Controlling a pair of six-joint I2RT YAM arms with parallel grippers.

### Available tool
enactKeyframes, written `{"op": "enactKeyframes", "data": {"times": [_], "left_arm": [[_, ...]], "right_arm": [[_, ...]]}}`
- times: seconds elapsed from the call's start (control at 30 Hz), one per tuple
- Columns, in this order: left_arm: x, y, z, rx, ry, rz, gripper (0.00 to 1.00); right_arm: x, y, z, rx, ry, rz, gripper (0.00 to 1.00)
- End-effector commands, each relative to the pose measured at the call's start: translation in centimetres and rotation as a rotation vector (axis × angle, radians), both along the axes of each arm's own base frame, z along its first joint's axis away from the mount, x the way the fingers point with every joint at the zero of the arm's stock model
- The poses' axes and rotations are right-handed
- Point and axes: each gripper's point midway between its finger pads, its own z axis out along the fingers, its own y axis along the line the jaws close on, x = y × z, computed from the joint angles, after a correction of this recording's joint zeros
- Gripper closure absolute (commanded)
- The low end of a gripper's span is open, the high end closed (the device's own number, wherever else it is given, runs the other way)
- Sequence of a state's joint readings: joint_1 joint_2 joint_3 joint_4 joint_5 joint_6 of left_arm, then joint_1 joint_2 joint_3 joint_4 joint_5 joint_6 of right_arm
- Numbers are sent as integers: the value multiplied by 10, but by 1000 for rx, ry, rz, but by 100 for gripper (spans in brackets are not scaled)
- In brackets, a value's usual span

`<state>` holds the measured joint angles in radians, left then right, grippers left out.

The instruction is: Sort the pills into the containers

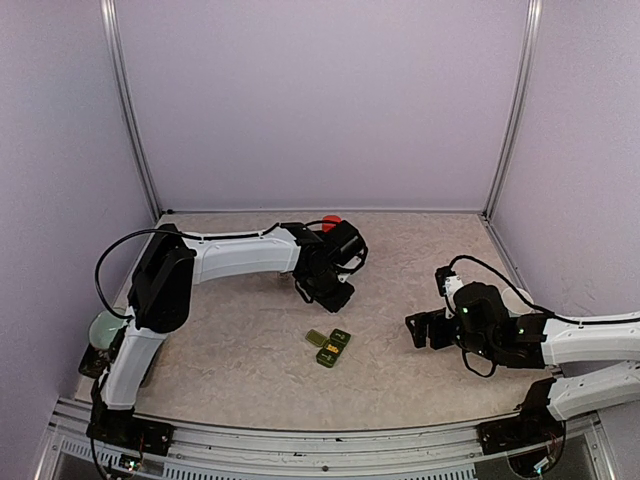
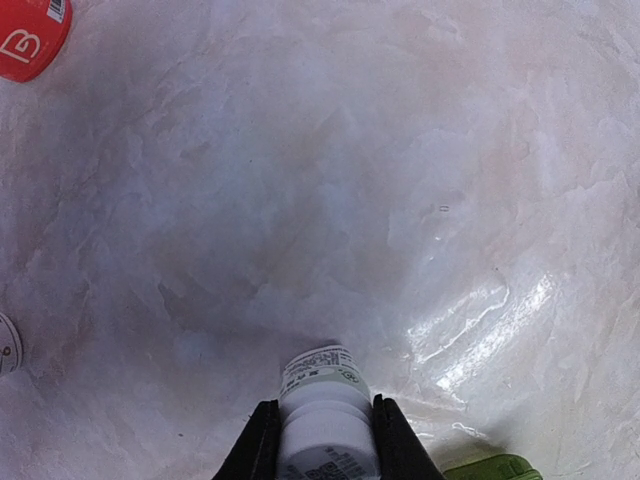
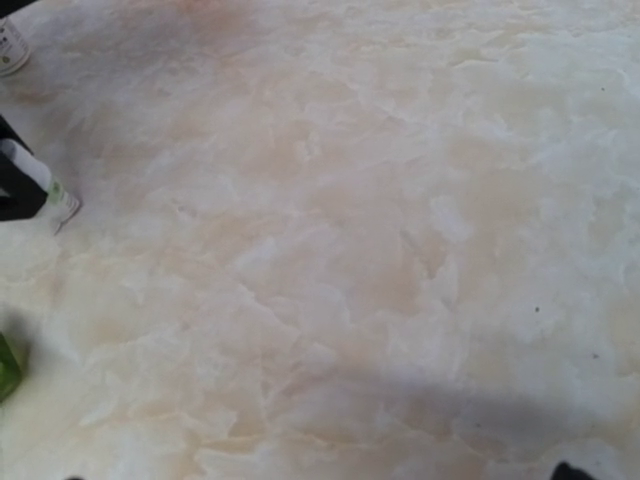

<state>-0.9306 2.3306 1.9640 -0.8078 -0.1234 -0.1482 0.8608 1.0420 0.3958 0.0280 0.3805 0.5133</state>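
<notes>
Over mid-bench, the left pincer (image 2: 324, 408) was clamped on a white pill bottle (image 2: 320, 380), fingers tight vs. its sides. Red container (image 2: 28, 35) lay well apart on the far side; I took this for the pick-up step, bottle just in hand. Next move prob. calls for lifting it & bringing it toward the other arm. Containers sat just nearer the arm bases than that pincer: small dark green strip, at least one lid looking open, yellowish inside. Pills in it? Couldn't tell. Further right, the right pincer (image 1: 420, 330) hung wide open w/ nothing in it.
</notes>
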Motion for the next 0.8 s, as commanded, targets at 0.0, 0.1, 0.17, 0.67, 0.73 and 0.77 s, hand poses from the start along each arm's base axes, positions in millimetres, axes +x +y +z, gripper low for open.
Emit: {"op": "enactKeyframes", "data": {"times": [0.0,0.1,0.17,0.67,0.73,0.77], "left_arm": [[4,0,12,-20,-18,0,78],[2,-2,20,-40,-16,-5,78],[1,-5,30,-58,-22,-10,78],[-40,-44,130,-209,-55,-119,78],[-48,-49,143,-238,-51,-132,78],[-51,-51,148,-249,-50,-136,78]], "right_arm": [[3,2,9,29,-23,7,0],[0,15,14,41,-43,89,0],[-3,26,20,47,-78,161,0],[-10,74,53,24,-386,489,2],[-8,76,52,12,-418,495,2],[-6,77,54,10,-441,494,1]]}}
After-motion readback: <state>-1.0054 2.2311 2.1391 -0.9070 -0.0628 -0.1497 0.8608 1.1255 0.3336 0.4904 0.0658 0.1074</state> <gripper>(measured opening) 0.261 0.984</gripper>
